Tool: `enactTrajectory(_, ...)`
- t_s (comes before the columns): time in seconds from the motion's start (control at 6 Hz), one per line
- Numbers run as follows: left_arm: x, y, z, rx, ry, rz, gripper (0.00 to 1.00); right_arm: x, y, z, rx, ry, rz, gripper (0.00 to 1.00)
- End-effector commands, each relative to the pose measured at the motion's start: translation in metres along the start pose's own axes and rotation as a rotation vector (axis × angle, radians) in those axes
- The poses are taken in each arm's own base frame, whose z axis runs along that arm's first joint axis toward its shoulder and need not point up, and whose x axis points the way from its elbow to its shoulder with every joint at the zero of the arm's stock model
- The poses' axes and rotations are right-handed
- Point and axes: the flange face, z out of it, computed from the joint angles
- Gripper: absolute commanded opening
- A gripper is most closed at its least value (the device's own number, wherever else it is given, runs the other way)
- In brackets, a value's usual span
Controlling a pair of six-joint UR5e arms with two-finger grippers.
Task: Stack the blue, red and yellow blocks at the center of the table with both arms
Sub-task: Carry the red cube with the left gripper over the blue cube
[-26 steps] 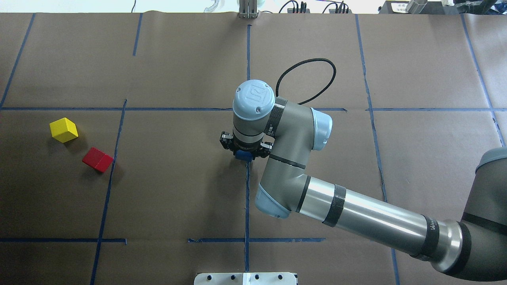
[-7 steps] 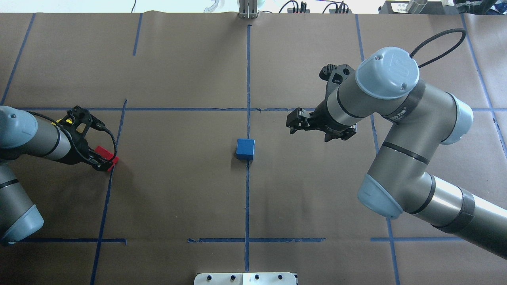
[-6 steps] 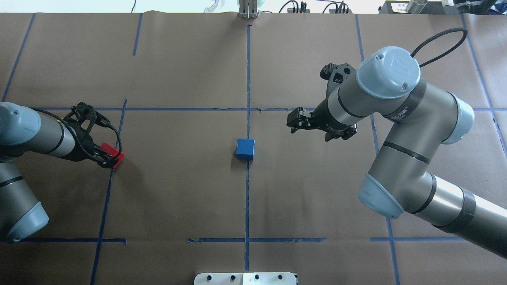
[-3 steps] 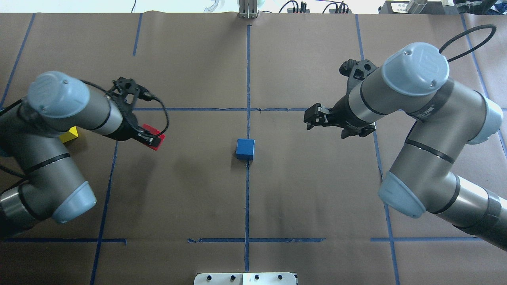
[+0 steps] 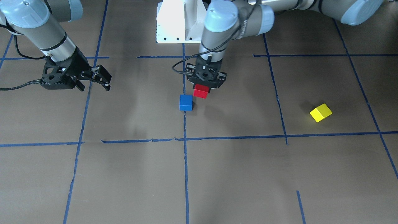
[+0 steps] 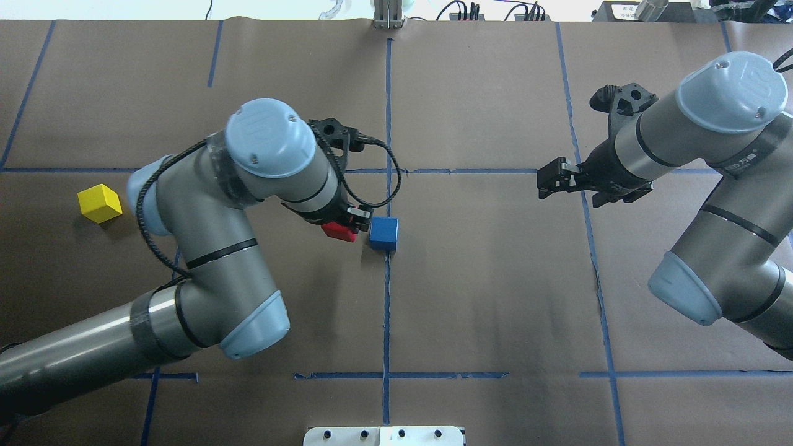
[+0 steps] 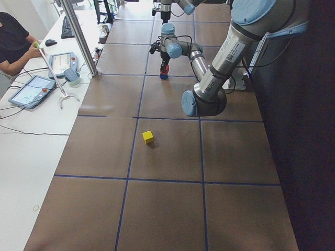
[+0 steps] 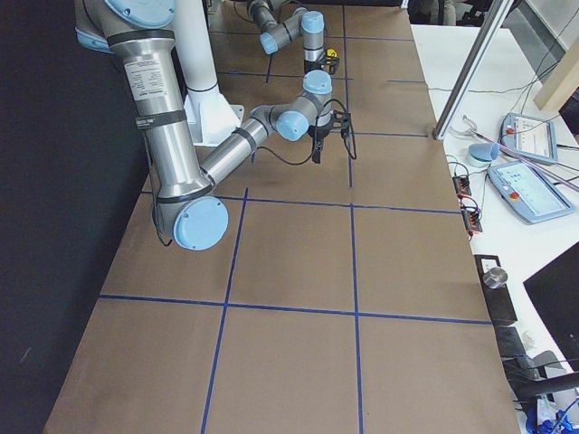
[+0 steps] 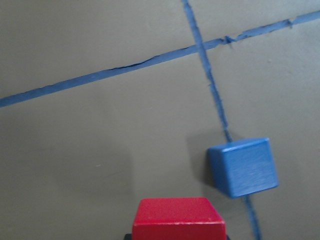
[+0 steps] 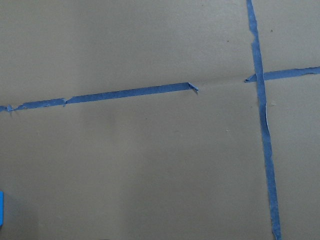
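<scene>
The left gripper (image 5: 205, 84) has its jaws closed on the red block (image 5: 201, 91), held clear of the worktop (image 5: 248, 174) just beside the blue block (image 5: 186, 102) at centre. The right gripper (image 5: 104, 82) has its jaws apart, empty. The red block looks rigid, light and smooth: hold opposite flat faces squarely.

Bright even light, soft shadows, perhaps slight blur

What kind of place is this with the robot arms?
Probably a robot lab: the left arm and right arm work over a table gridded with blue tape, and a person sits nearby with control tablets.
</scene>
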Motion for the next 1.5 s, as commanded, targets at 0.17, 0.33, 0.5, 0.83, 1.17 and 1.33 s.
enactTrajectory(0.17,0.042,0.003,0.026,0.008,-0.049,-0.071,0.11,0.005,0.001,0.002,-0.002,0.007,0.0,1.0)
enactTrajectory(0.33,0.04,0.003,0.03,0.006,-0.062,-0.078,0.11,0.005,0.001,0.002,-0.001,0.008,0.0,1.0)
enactTrajectory(0.5,0.042,-0.001,0.028,0.025,-0.07,-0.119,0.14,0.005,0.001,0.003,-0.003,0.009,0.002,1.0)
enactTrajectory(0.83,0.046,-0.007,0.032,0.045,-0.089,-0.138,0.16,0.005,0.001,0.006,-0.004,0.014,0.002,1.0)
enactTrajectory(1.17,0.045,-0.008,0.034,0.05,-0.096,-0.143,0.2,0.004,0.001,0.006,-0.006,0.011,0.001,1.0)
enactTrajectory(1.33,0.045,-0.007,0.035,0.047,-0.097,-0.144,0.26,0.005,0.001,0.006,-0.007,0.013,0.002,1.0)
